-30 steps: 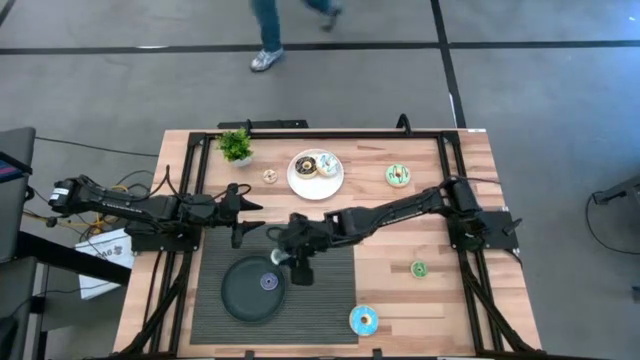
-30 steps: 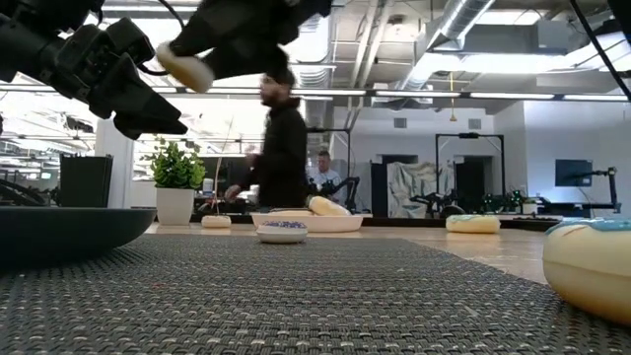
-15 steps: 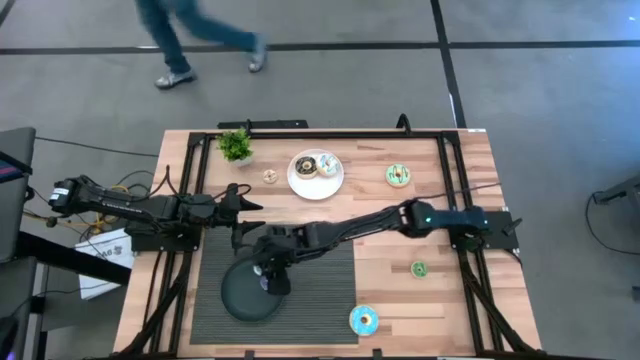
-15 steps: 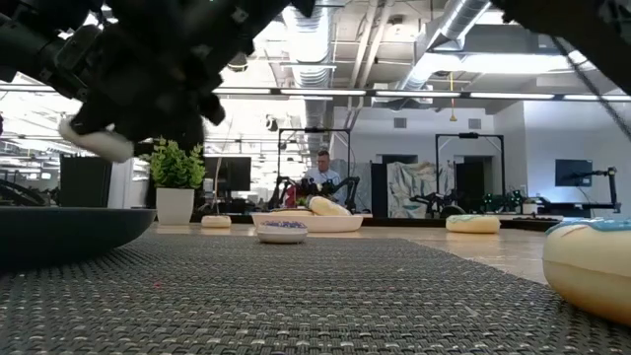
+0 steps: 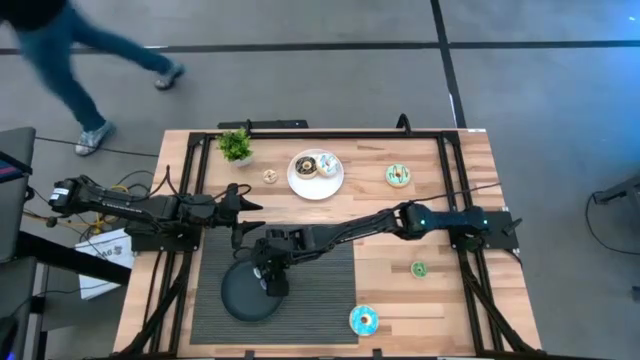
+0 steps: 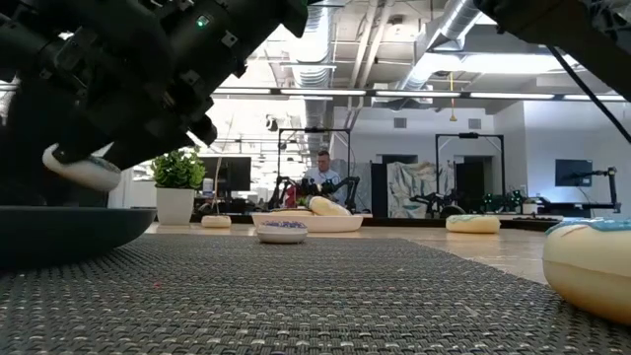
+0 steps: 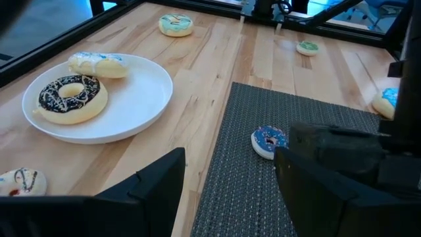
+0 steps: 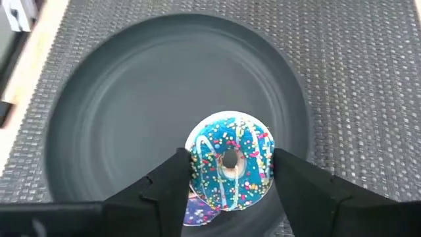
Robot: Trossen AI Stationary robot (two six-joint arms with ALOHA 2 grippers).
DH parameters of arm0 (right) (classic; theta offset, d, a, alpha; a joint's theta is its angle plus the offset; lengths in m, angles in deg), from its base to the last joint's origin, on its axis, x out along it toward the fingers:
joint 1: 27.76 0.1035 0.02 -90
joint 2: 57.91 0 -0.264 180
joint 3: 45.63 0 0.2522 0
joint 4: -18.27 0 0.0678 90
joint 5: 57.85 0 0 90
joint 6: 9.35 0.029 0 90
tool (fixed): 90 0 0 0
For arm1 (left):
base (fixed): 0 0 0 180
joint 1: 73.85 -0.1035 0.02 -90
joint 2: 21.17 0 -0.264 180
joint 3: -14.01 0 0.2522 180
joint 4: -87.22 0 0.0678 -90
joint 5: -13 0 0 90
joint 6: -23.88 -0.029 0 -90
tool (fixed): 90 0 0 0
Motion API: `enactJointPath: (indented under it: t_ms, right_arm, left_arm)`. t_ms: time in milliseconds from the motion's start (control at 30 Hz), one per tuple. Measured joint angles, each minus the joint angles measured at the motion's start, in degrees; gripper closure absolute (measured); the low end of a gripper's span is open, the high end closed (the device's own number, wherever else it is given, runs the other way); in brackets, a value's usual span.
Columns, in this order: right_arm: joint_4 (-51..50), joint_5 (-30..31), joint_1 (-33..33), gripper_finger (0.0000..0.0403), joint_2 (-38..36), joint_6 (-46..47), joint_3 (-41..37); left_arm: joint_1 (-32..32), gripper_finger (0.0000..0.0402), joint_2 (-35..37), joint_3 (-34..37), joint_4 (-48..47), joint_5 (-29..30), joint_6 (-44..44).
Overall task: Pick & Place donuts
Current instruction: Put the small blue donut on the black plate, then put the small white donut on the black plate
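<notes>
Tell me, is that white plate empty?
No. In the left wrist view the white plate holds two donuts: a chocolate-iced donut and a white-iced donut.

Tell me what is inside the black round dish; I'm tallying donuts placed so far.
Over the black round dish, the right gripper has a small blue-iced sprinkled donut between its fingers. A purple-iced donut lies partly hidden beneath. The rest looks bare.

Grey floor (image 5: 540, 120) crossed by dark lines surrounds the wooden table (image 5: 470, 290); a person (image 5: 60, 50) walks upper left. Exposed ceiling ducts (image 6: 434, 39) (possibly silver) run overhead.
</notes>
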Motion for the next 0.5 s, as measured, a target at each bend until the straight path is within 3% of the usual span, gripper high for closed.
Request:
enactJointPath:
  t_ms: [233,500]
  right_arm:
    - [-0.06,-0.07,-0.31,0.0151,-0.02,-0.02,0.00]
    - [-3.18,-0.21,-0.58,0.0147,-0.41,-0.04,-0.05]
  left_arm:
    - [0.01,0.0176,0.00,0.00,0.00,0.00,-0.02]
    - [0.01,0.0176,0.00,0.00,0.00,0.00,-0.02]
